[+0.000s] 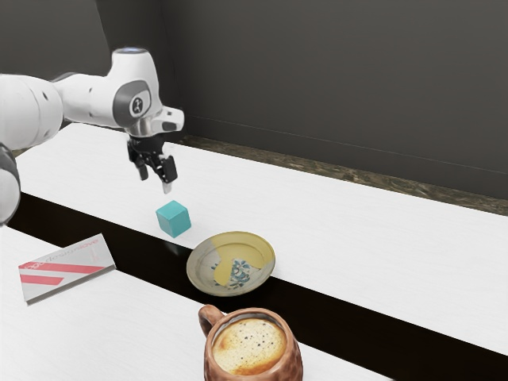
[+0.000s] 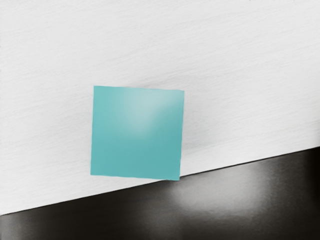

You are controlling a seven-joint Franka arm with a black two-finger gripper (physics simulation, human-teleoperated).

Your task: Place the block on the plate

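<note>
We hold our gripper (image 1: 155,181) in the air above the table (image 1: 381,246), its fingers spread wide apart with nothing gripped between them. The teal block (image 1: 174,220) sits on the white tabletop below our fingertips, clear of them and a little toward the exterior view's right. In the wrist view we look down on its square top, one corner at the edge of the black strip (image 1: 357,320). The plate (image 1: 208,274), yellow and grey with a blue pattern, lies near the block, toward the exterior view's right and nearer that camera; the block is off it. Beside the plate, closer still to the camera, stands a copper-coloured mug (image 1: 252,375) of frothy coffee. A grey box with red stripes (image 1: 67,268) lies toward the exterior view's left.
</note>
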